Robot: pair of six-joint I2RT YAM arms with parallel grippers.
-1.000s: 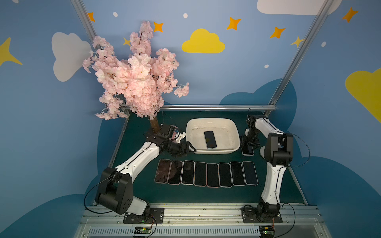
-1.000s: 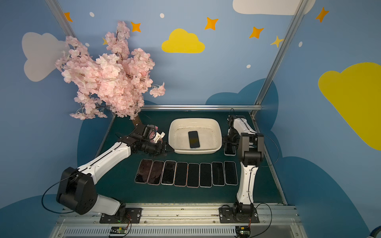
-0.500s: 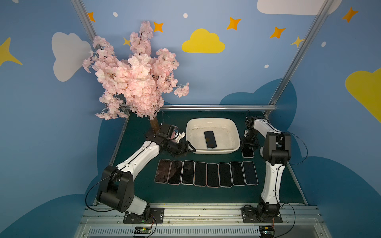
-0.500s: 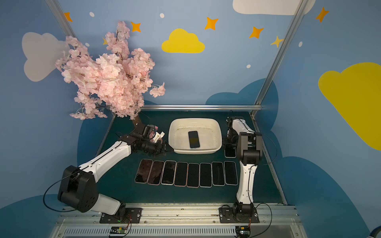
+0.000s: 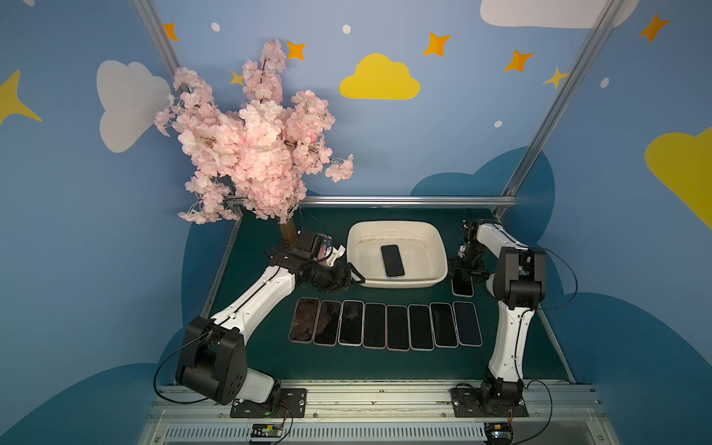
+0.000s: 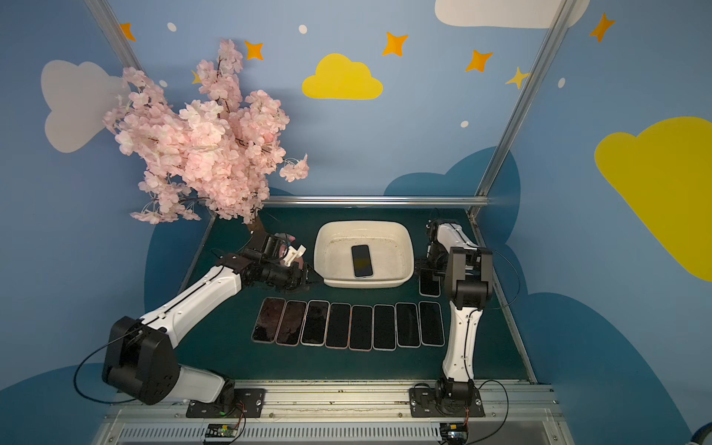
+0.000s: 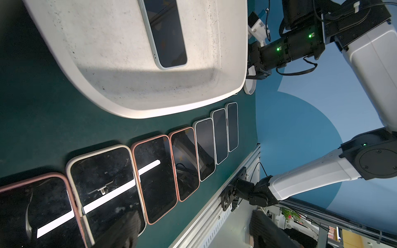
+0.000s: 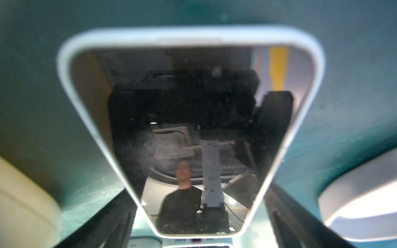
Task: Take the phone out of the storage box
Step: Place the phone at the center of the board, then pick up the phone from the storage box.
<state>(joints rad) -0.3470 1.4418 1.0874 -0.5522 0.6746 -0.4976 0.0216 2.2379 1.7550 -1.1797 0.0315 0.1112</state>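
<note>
One phone [image 5: 392, 261] is left in the box [image 5: 397, 284], lying flat on the floor, screen up and about midway between the side walls. Its long axis runs from the box's far wall to its near wall, across the box's short span. It sits slightly skewed, with the near end drifting toward the right arm's side. I'd say that lie suits a pinch across the narrow width from above, since neither long edge is against a wall.

In front of the box, eight phones [image 5: 385, 325] lie side by side on the bench [image 5: 346, 366], all parallel to the one inside. It looks like a tidy tally of what is already out. Just beside the box on the right arm's side lies a ninth phone [image 5: 462, 287], screen up and lengthwise the same way.

The right end effector [image 5: 464, 270] hangs low over that ninth phone. In the wrist view its dark fingers [image 8: 111, 219] stand spread either side of the casing, clear of it. It grips nothing, and the phone rests on the mat.

The left end effector [image 5: 352, 277] waits near the box's near corner on the left arm's side. Its jaws are wide and empty, pointing at the box, perhaps ready to steady it or reach in. To my eye the job is nearly done, with that one phone remaining.
</note>
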